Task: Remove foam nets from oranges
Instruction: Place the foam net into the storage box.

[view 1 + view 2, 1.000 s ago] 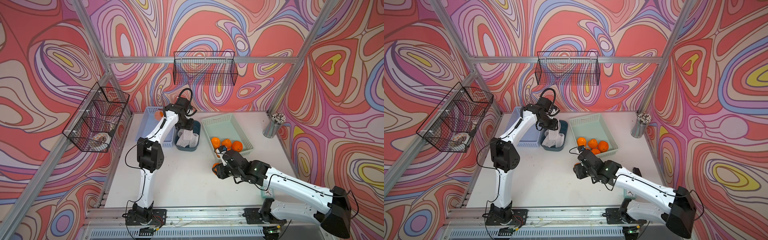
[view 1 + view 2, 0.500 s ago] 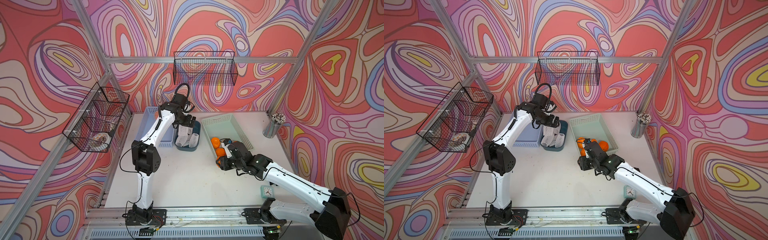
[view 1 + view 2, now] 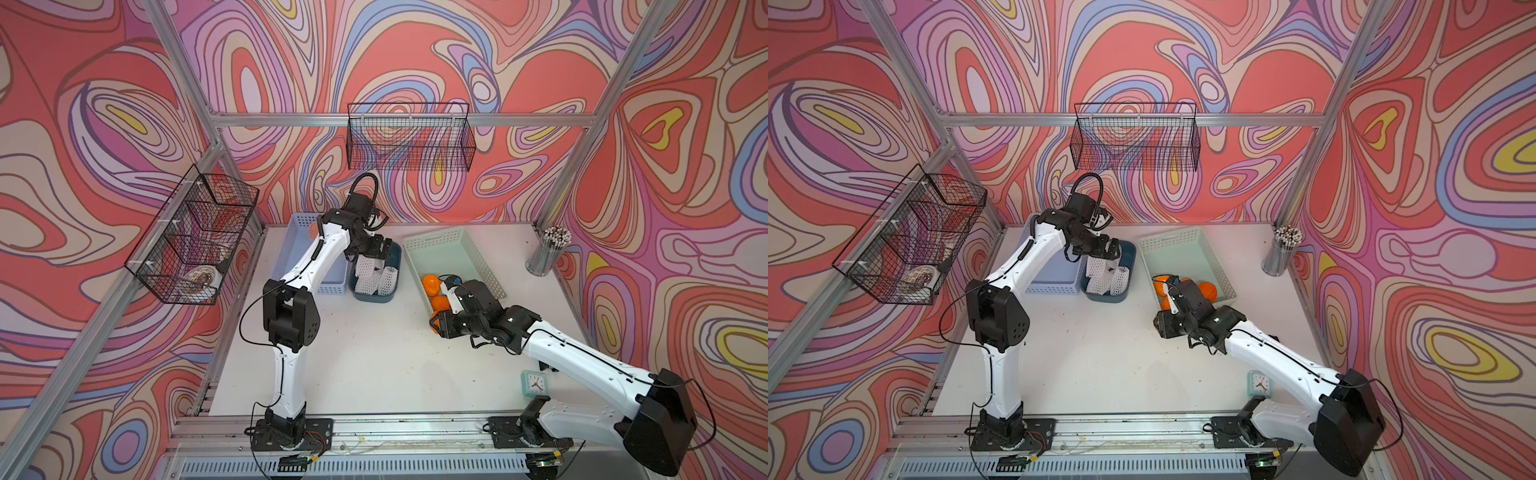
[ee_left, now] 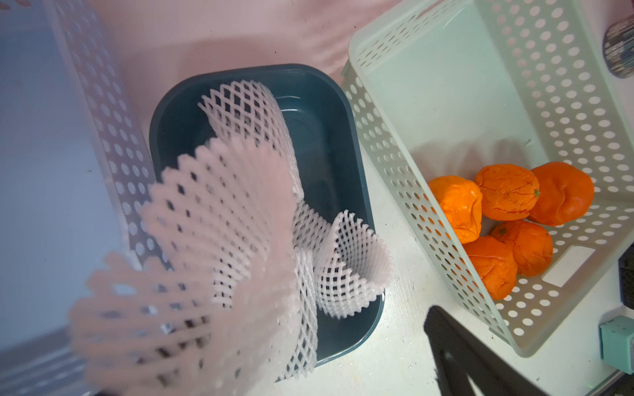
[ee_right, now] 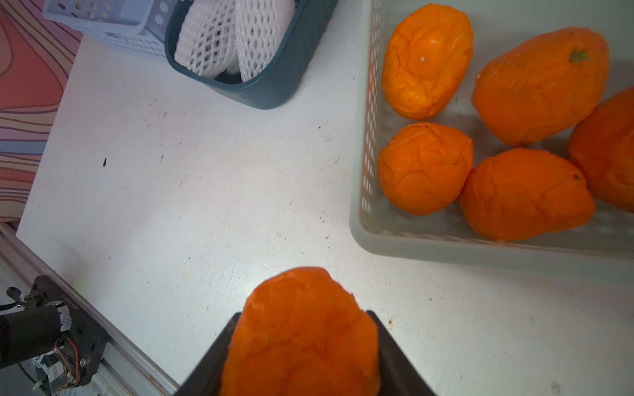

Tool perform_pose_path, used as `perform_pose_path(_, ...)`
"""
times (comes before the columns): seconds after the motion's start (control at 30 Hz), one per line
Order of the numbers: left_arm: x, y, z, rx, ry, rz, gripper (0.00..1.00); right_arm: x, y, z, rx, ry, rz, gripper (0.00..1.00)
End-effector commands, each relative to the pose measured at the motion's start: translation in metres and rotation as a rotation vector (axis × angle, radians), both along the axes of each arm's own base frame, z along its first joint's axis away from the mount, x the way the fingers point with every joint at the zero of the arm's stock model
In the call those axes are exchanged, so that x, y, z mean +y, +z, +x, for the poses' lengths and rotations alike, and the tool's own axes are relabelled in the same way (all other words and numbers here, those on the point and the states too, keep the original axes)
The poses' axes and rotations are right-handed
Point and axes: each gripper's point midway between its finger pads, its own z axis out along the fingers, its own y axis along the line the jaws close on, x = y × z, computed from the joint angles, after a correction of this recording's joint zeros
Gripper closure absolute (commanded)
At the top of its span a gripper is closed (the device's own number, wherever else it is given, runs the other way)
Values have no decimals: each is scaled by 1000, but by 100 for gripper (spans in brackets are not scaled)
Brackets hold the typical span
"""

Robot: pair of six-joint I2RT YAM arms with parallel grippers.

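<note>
My left gripper (image 3: 376, 249), jaws spread wide above the far dark tub (image 4: 329, 103), lets a foam net (image 4: 206, 257) hang loose over the discards, while my right gripper (image 3: 436, 326) clamps a stripped orange (image 5: 302, 329) beside the near-left corner of the green basket (image 5: 446, 247), where five bare oranges (image 5: 425, 168) collect.

On the worktop (image 3: 374, 353), at the back left, a crate (image 3: 332, 284); just beside it on the right, a tub (image 3: 372, 297) with nets (image 3: 368, 276) standing inside. Right of the tub, apart from it, a basket (image 3: 457, 253), set slantwise, with oranges (image 3: 431, 284) gathered at its near end. Left claw (image 3: 379, 255) above the tub. Right claw (image 3: 437, 326) before the near left corner of the basket, one orange (image 5: 302, 319) between the jaws. In the back right corner, a cup (image 3: 548, 253); at the front right, a clock (image 3: 535, 383). On the back wall, a rack (image 3: 409, 141); on the left wall, a second rack (image 3: 191, 237).
</note>
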Motion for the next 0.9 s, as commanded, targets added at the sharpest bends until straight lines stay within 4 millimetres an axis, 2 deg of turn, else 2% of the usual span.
perform_pose_path(0.0,5,-3,-8,30,-1,14,0,2,-3,2,-4,11,8,49)
perform_pose_path(0.23,38,-11,-15,15,25,187,0,4,-4,1,-1,19,19,49)
perform_pose_path(0.4,52,-15,-27,27,13,261,0,7,-7,3,7,24,23,49)
perform_pose_path(0.63,48,5,-29,-21,12,219,0,7,-11,3,12,21,19,49)
perform_pose_path(0.87,45,-1,-27,-9,17,203,0,4,-12,2,12,17,12,49)
